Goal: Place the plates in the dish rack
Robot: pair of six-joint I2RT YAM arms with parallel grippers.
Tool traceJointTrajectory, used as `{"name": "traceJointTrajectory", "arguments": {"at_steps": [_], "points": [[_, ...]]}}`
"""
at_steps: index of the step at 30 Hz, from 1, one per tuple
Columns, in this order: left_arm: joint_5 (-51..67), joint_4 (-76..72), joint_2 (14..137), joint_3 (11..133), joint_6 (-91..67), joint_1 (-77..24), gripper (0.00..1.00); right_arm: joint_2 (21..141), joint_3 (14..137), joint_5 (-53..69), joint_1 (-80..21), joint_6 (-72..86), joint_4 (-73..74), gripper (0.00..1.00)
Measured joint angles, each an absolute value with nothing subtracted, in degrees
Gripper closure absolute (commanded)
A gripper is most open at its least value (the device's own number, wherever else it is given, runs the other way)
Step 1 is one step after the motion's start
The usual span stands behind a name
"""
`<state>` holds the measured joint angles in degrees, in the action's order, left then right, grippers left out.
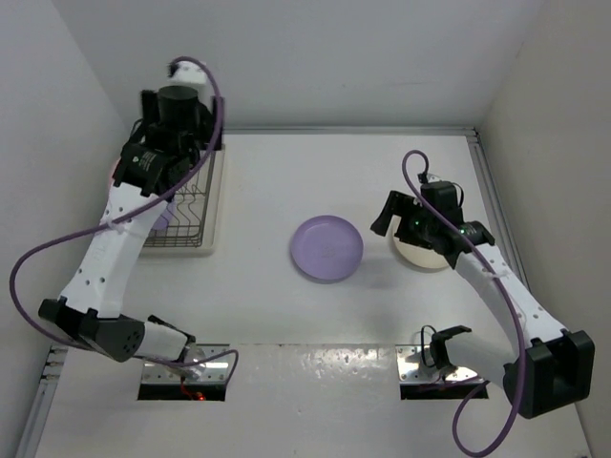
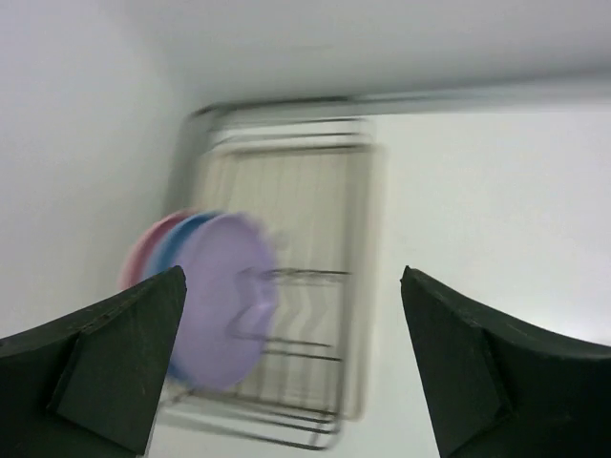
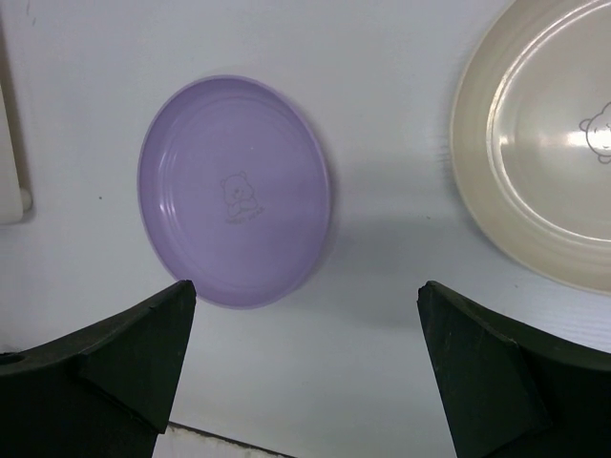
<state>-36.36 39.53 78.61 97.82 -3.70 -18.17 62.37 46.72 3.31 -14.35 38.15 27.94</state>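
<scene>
The dish rack (image 1: 188, 216) stands on its cream tray at the table's left, mostly under my left arm. In the blurred left wrist view, three plates stand upright in the rack (image 2: 310, 286): purple (image 2: 224, 301), blue (image 2: 186, 234) and pink (image 2: 143, 260). My left gripper (image 2: 293, 277) hangs open above the rack, holding nothing. A purple plate (image 1: 326, 248) (image 3: 234, 191) lies flat mid-table. A cream plate (image 1: 425, 258) (image 3: 544, 153) lies to its right, partly covered by my right gripper (image 1: 389, 216) (image 3: 305, 286), which is open and empty above the table between the two plates.
White enclosure walls close in on the left, back and right; the left wall (image 2: 67, 143) is right beside the rack. The cream drip tray (image 1: 205, 246) sticks out past the rack's near edge. Purple cables (image 1: 38, 258) loop off both arms.
</scene>
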Motion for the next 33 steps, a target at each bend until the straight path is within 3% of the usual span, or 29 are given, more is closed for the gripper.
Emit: {"name": "traceJointTrajectory", "arguments": {"at_steps": [6, 12, 15, 26, 33], "points": [[-10.00, 48.16, 89.47, 102.06, 4.67, -33.78, 0.00, 59.96, 48.03, 3.20, -14.35, 37.93, 30.30, 0.00], [2.74, 51.81, 113.75, 97.58, 6.22, -30.46, 0.00, 53.67, 47.22, 2.07, -14.35, 37.43, 33.67, 0.00], [5.78, 53.89, 119.96, 96.23, 6.22, -27.16, 0.00, 50.83, 45.47, 1.48, -14.35, 37.28, 34.74, 0.00], [13.82, 51.29, 120.57, 96.14, 5.96, -24.99, 0.00, 48.56, 41.32, 0.99, -14.33, 37.54, 37.28, 0.00], [11.42, 48.25, 117.36, 95.70, 5.91, -25.87, 0.04, 49.10, 41.06, 0.71, -14.33, 37.63, 36.49, 0.00]]}}
